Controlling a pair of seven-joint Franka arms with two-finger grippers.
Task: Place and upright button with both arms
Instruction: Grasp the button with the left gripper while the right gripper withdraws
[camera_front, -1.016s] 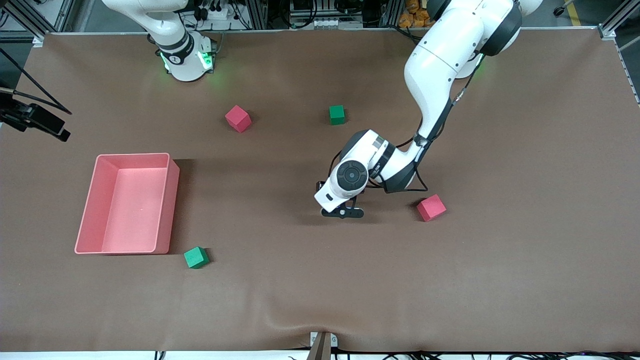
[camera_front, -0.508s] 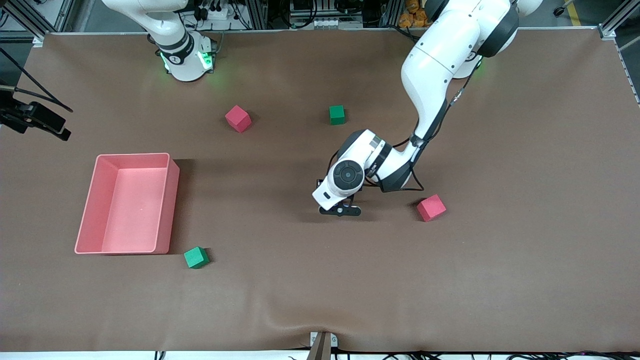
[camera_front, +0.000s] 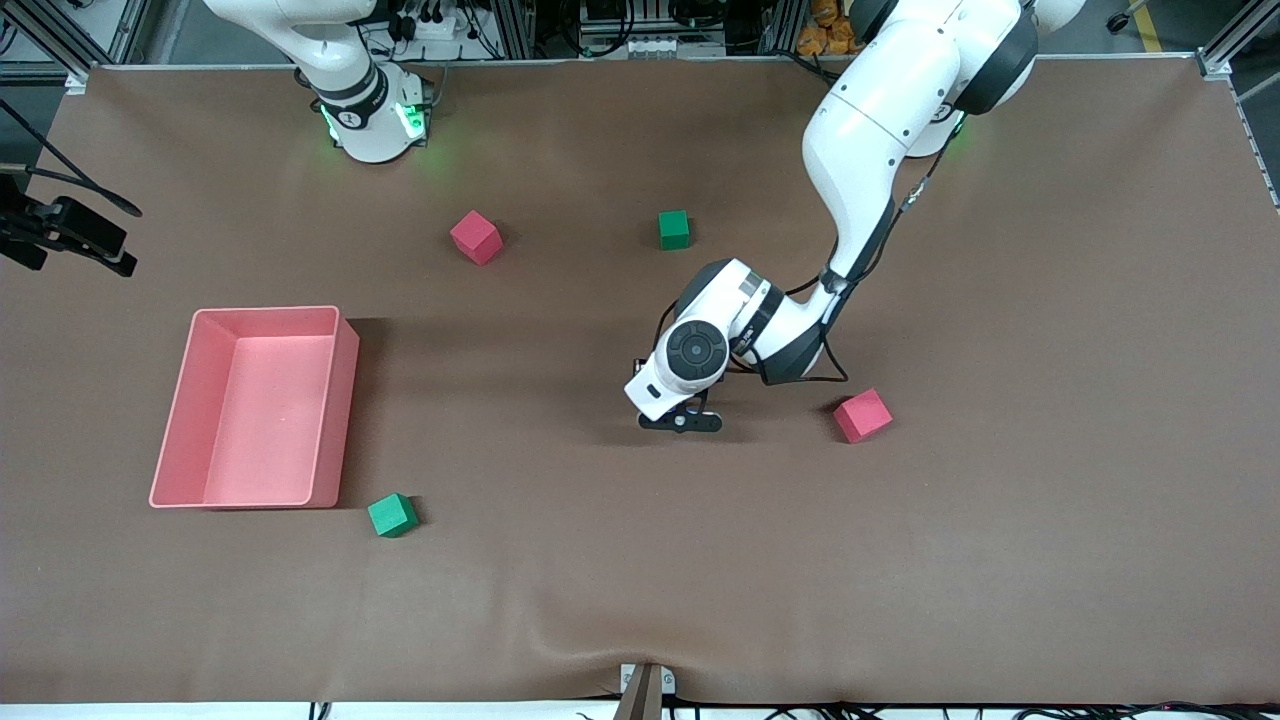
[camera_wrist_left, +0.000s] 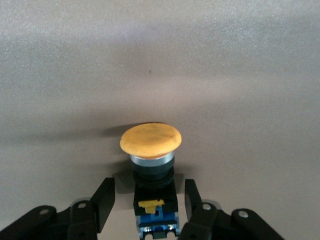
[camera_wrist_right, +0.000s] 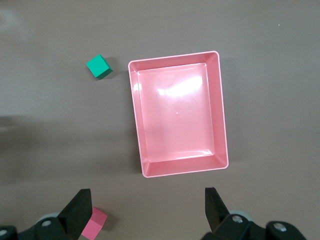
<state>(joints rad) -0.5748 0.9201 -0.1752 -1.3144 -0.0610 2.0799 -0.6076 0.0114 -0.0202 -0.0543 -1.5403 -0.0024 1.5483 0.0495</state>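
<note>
Left gripper (camera_wrist_left: 149, 200), low at centre frame on the bench (camera_front: 640, 580), had narrowed its jaws from wide to flank the button (camera_wrist_left: 151, 150); small gaps remained, grasp likely imminent. Right gripper (camera_wrist_right: 148, 207) waited wide open, empty, above the pink tray (camera_wrist_right: 220, 110).

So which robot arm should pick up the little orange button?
The left: its gripper is already down at the table with a finger on each side of the button. The right gripper hangs open above the pink tray.
</note>
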